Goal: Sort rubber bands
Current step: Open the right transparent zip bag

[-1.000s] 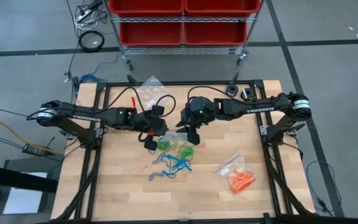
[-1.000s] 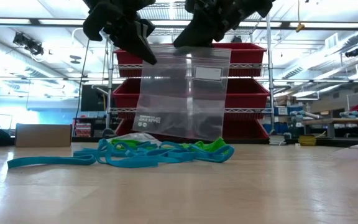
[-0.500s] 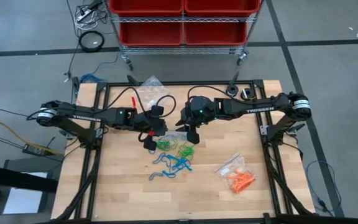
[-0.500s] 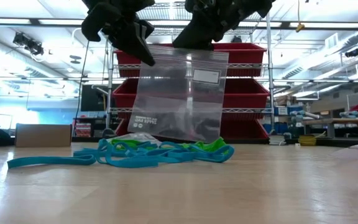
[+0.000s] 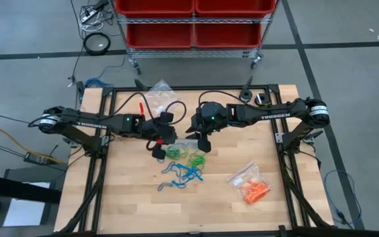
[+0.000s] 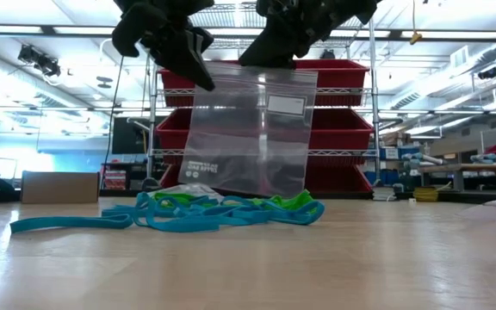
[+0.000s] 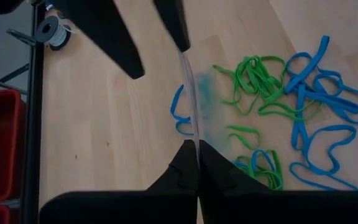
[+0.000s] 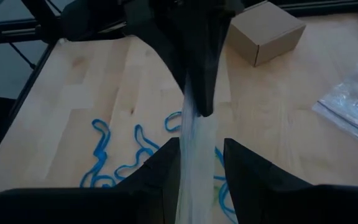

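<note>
Rubber bands loose on table; left claw and right claw pinching clear bag aloft. Next: open mouth, load one colour.

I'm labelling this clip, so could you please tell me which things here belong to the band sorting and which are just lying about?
Part of the job:
- blue bands
- green bands
- orange bands, already in a bag
- clear bag held up by the left gripper and right gripper

Just lying about:
- cardboard box
- spare bags
- red bins
</note>
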